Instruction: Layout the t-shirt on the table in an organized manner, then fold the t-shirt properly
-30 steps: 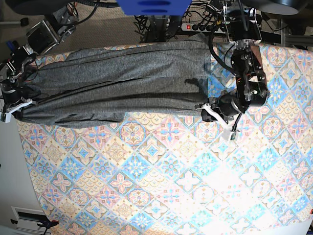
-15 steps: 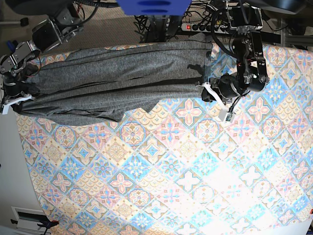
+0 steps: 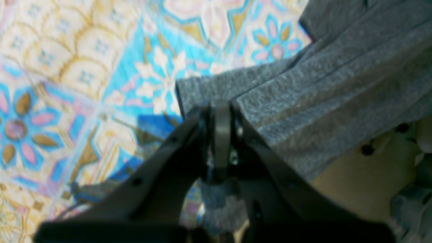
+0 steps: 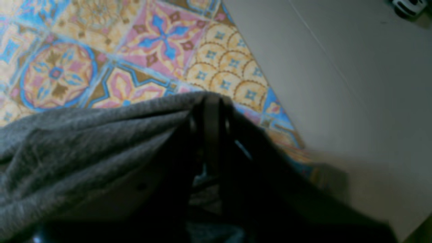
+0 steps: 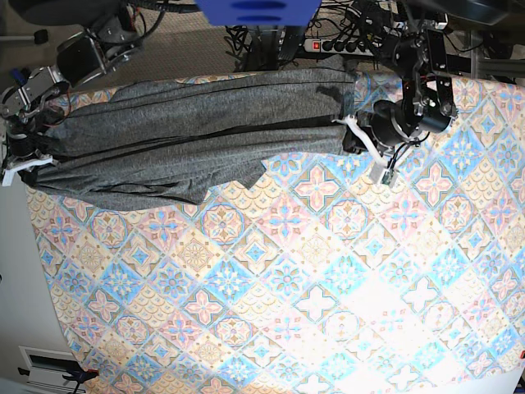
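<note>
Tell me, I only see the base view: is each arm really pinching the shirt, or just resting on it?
Observer: Pinching. In the left wrist view the left gripper has its jaws shut on a folded edge of the shirt.
Operator: And the other arm?
Observer: Same. The right wrist view shows the right gripper shut on a bunched fold of cloth.
Operator: How close is that one to the table's edge?
Observer: Close. Right beyond that gripper the patterned table ends and plain grey floor begins.
</note>
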Controlling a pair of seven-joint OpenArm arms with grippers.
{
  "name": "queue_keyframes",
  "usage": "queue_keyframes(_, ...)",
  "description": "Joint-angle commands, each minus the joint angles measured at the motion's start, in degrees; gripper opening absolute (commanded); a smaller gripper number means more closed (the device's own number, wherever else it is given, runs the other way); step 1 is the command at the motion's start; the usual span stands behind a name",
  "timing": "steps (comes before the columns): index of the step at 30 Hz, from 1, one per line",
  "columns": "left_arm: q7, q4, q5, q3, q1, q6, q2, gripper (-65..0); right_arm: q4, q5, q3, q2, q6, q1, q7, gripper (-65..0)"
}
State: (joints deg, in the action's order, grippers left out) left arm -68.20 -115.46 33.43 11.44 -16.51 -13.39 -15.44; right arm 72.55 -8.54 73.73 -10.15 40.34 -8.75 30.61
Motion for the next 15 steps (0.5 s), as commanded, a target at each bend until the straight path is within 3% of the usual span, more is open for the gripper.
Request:
queue_keyframes(1, 0.64, -0.98, 0.2, 0.29, 0.03, -0.02, -0.78, -65.0, 1.07, 0.67, 1.65, -0.35, -0.34, -0.35, -1.03, -65.0)
queue_keyframes(5, 0.64, -0.98, 0.11, 0.21, -2.26, -0.9, -1.04, -65.0, 1.07, 0.67, 4.46, 1.76, -0.34, -0.35, -1.03, -65.0)
queue_keyframes(15, 0.64, 0.25, -0.6, -0.15, -4.01, -1.69, -1.13, -65.0, 1.07, 0.67, 4.64, 1.84, -0.34, -0.26, -1.03, -65.0)
